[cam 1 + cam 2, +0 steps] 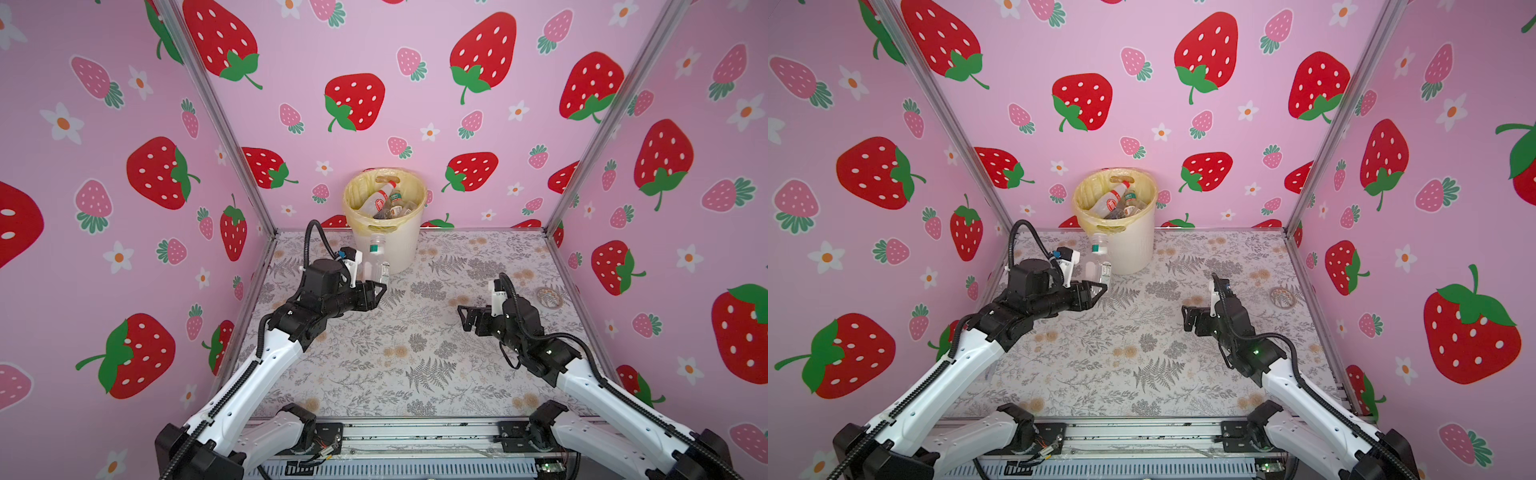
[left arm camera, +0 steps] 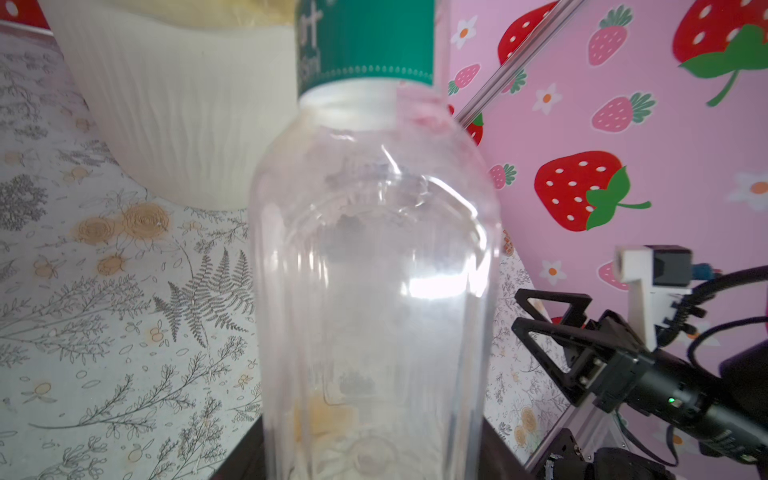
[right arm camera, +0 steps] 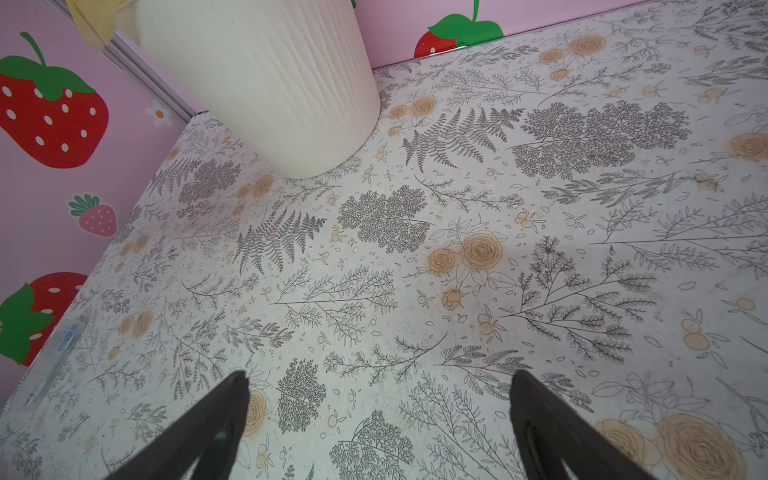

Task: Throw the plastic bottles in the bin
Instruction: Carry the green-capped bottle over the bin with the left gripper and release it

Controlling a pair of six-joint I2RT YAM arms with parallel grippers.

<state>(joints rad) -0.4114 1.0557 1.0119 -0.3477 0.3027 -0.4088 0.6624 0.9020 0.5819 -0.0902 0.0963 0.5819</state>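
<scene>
— Left gripper?
— Clamped on a clear bottle with a green label, gripping near the base; label end pointing up and away, toward the bin.
— Where exactly?
— Raised off the surface, just in front of the bin's near wall, left of centre. Same bottle filling much of the left wrist view.
— And the bin?
— Standing far centre, close to the back wall, yellow liner folded over the rim. Holding several bottles already, red-and-white labels among them.
— Right gripper?
— Wide open, nothing between the fingers. Hovering over bare surface on the right, well apart from the bin.
</scene>
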